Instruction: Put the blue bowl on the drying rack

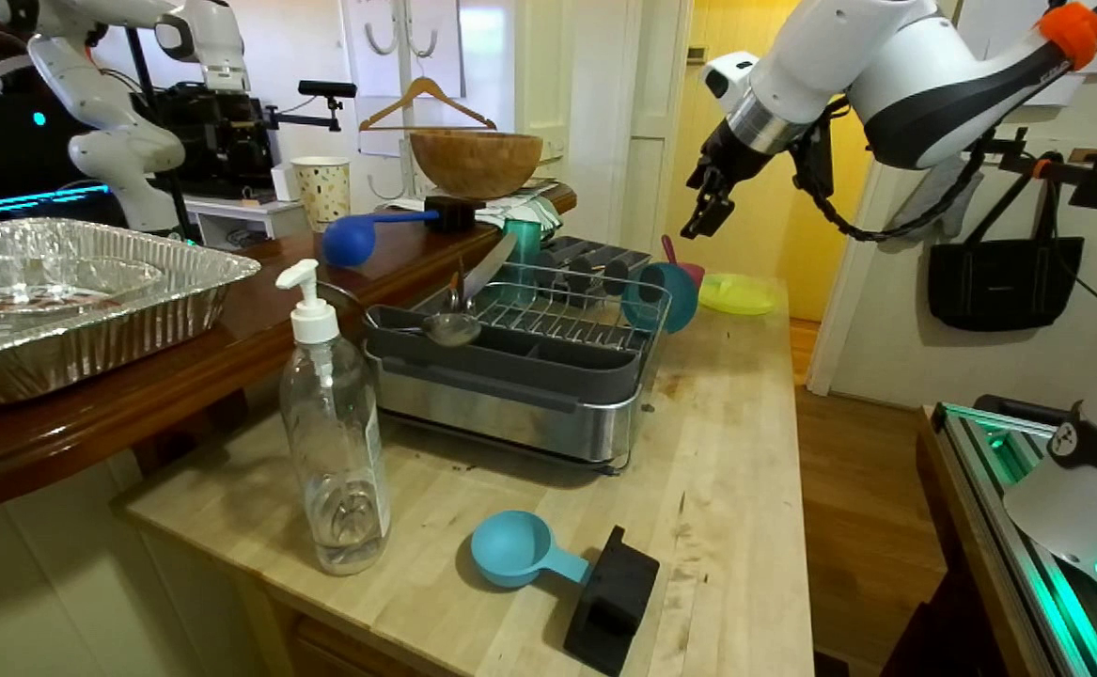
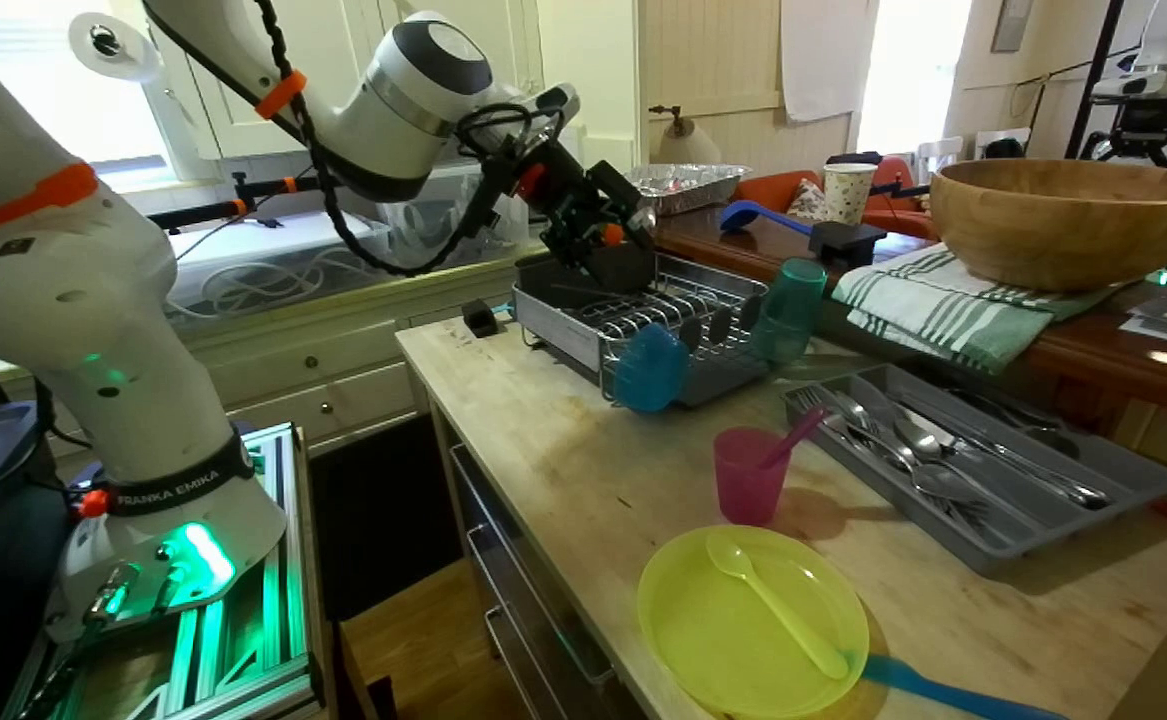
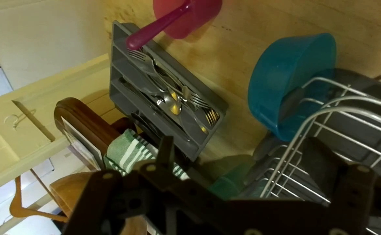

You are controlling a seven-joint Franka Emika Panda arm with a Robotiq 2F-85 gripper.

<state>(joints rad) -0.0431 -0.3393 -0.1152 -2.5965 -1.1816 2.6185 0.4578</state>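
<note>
The blue bowl (image 1: 670,299) stands on its side at one end of the drying rack (image 1: 501,402), its open side toward the rack. It shows in an exterior view (image 2: 651,370) at the corner of the rack (image 2: 561,326). In the wrist view a dark rack part reaches into the bowl (image 3: 272,78), and its rim overlaps the rack's wires (image 3: 335,111). My gripper (image 1: 696,203) is raised above the rack, apart from the bowl; it also shows in an exterior view (image 2: 619,240). In the wrist view the gripper's fingers (image 3: 242,147) are wide apart with nothing between them.
A green cup (image 2: 788,312) sits at the rack's back corner. A pink cup (image 2: 743,475), a yellow plate (image 2: 683,610) and a grey cutlery tray (image 2: 993,548) are on the counter. A soap bottle (image 1: 341,461) and blue scoop (image 1: 513,548) stand before the rack.
</note>
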